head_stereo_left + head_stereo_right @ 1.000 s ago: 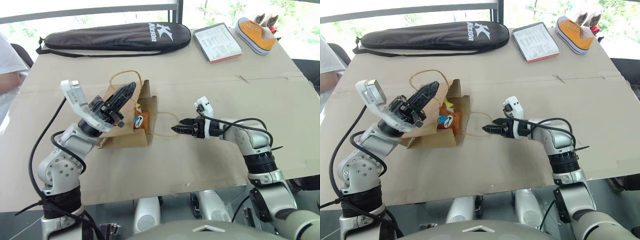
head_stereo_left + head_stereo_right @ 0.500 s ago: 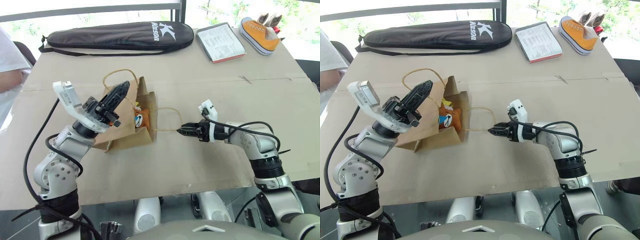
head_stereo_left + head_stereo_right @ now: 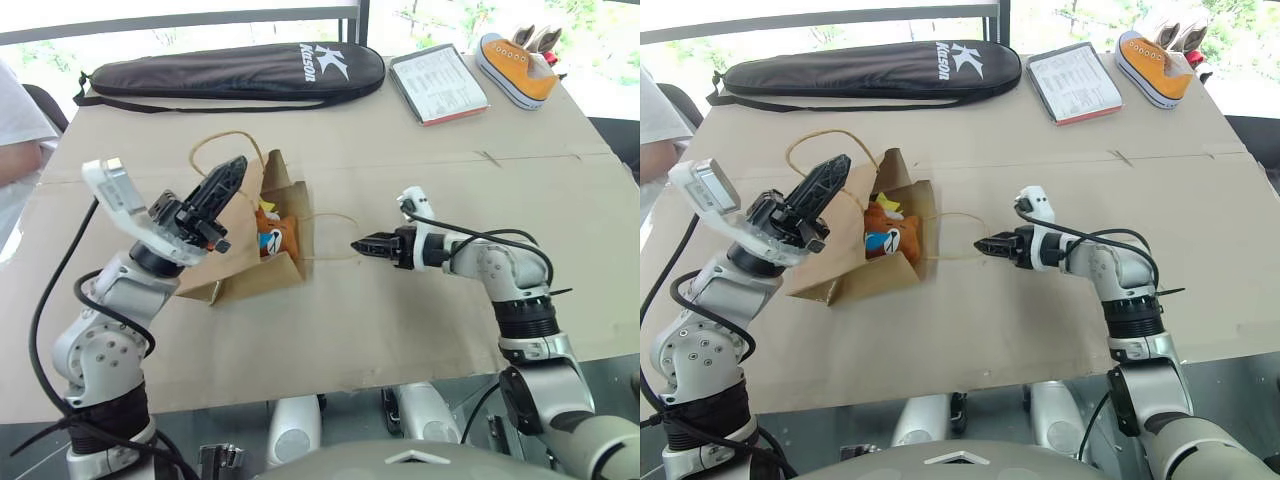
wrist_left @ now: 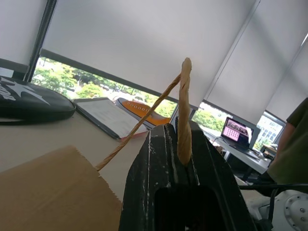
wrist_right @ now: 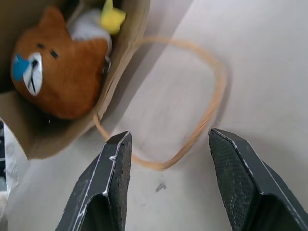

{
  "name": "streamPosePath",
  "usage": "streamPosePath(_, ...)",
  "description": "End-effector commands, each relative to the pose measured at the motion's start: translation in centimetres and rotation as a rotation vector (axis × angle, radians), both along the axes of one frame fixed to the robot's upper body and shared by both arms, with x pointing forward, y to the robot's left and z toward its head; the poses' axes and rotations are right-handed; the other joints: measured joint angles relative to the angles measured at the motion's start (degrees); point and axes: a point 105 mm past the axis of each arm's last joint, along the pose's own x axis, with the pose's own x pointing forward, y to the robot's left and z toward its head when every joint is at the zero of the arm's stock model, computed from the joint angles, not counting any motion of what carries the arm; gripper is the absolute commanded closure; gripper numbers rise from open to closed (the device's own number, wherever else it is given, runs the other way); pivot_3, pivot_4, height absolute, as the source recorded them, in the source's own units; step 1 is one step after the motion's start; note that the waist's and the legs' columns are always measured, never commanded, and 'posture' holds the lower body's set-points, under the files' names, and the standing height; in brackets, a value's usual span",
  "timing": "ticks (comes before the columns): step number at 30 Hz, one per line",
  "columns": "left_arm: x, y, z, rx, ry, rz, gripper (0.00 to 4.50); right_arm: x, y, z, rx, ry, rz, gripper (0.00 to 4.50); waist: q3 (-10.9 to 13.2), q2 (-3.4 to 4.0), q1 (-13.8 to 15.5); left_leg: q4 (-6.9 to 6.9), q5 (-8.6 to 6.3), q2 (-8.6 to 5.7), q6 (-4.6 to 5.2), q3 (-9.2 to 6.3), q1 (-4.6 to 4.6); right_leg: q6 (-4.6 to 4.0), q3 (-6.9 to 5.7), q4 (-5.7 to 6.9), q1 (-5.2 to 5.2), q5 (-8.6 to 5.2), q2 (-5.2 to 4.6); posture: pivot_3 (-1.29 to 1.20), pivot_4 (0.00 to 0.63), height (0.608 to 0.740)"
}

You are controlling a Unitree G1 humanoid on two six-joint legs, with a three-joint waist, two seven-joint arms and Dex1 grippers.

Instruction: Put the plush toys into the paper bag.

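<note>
A: Where do we stand? Our right gripper (image 3: 356, 245), jaws apart and holding nothing, hovers beside the bag's (image 3: 245, 280) near handle (image 5: 192, 139).

B: Both toys, bear (image 5: 57, 77) and rocket (image 5: 94, 24), already sit inside the bag. Our left gripper (image 3: 228, 175) is clamped on the far handle (image 4: 183, 110).

A: Packing looks done, we'd say; next, gripping the near handle calls for care.

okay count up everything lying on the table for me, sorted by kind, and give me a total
Plush toys: 2, a brown bear head and a white rocket, both inside the bag
Paper bags: 1
Black zippered cases: 1
Booklets: 1
Orange sneakers: 1
Total: 6
</note>
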Motion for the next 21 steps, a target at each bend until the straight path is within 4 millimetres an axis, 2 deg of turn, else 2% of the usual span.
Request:
streamPosePath(1, -1.2, 0.5, 1.6, 0.009, -0.072, 0.020, 4.50, 0.2, 1.1, 0.6, 0.005, -0.024, 0.038, 2.17, 0.0, 0.00, -0.1, 0.00, 0.00, 0.00, 0.00, 0.00, 0.01, 0.00, 0.00, 0.00, 0.00, 0.00, 0.00, 0.00, 0.150, 0.740)
streamPosePath(7, -1.8, 1.0, 1.3, 0.013, -0.070, 0.048, 4.50, 0.7, 2.1, 1.1, 0.051, -0.030, 0.055, 2.17, 0.0, 0.00, 0.0, -0.01, 0.00, 0.01, 0.00, 0.00, 0.01, 0.00, -0.01, 0.00, -0.01, 0.00, 0.00, 0.00, 0.150, 0.740)
streamPosePath(13, -2.0, 1.0, 1.1, 0.013, -0.068, 0.057, 4.50, 0.5, 1.8, 2.8, 0.139, -0.092, 0.084, 4.46, 0.0, 0.03, 0.0, -0.01, 0.00, 0.00, 0.00, 0.01, -0.04, -0.01, -0.01, -0.01, -0.04, 0.00, -0.01, 0.00, 0.150, 0.740)
streamPosePath(16, -1.9, 1.0, 1.1, 0.010, -0.070, 0.057, 4.50, 0.2, 1.2, 4.1, 0.202, -0.114, 0.092, 4.46, 0.0, 0.03, 0.0, -0.01, 0.00, 0.00, 0.00, 0.00, -0.04, -0.01, -0.01, -0.01, -0.04, 0.00, -0.01, 0.00, 0.150, 0.740)
streamPosePath(17, -1.9, 0.9, 1.2, 0.006, -0.073, 0.053, 4.50, 0.0, 1.0, 5.1, 0.240, -0.138, 0.098, 4.46, 0.0, 0.03, 0.0, -0.01, 0.00, 0.00, 0.00, 0.00, -0.04, -0.01, -0.01, -0.01, -0.04, 0.00, -0.01, 0.00, 0.150, 0.740)
streamPosePath(19, -1.2, 1.6, 2.3, -0.076, -0.086, 0.044, 4.50, -1.2, -0.1, 12.7, 0.481, -0.299, 0.144, 4.46, 0.1, 0.05, 0.1, -0.01, 0.00, 0.00, 0.00, 0.00, -0.04, 0.00, -0.01, -0.01, -0.04, 0.00, -0.01, 0.00, 0.150, 0.740)
streamPosePath(21, -0.6, 2.4, 3.1, -0.138, -0.090, 0.049, 4.50, -3.0, -0.7, 17.8, 0.606, -0.417, 0.208, 4.46, 0.5, 0.19, 0.3, 0.02, 0.01, 0.01, 0.00, 0.00, -0.20, 0.01, -0.05, 0.06, -0.19, 0.02, -0.02, 0.00, 0.150, 0.740)
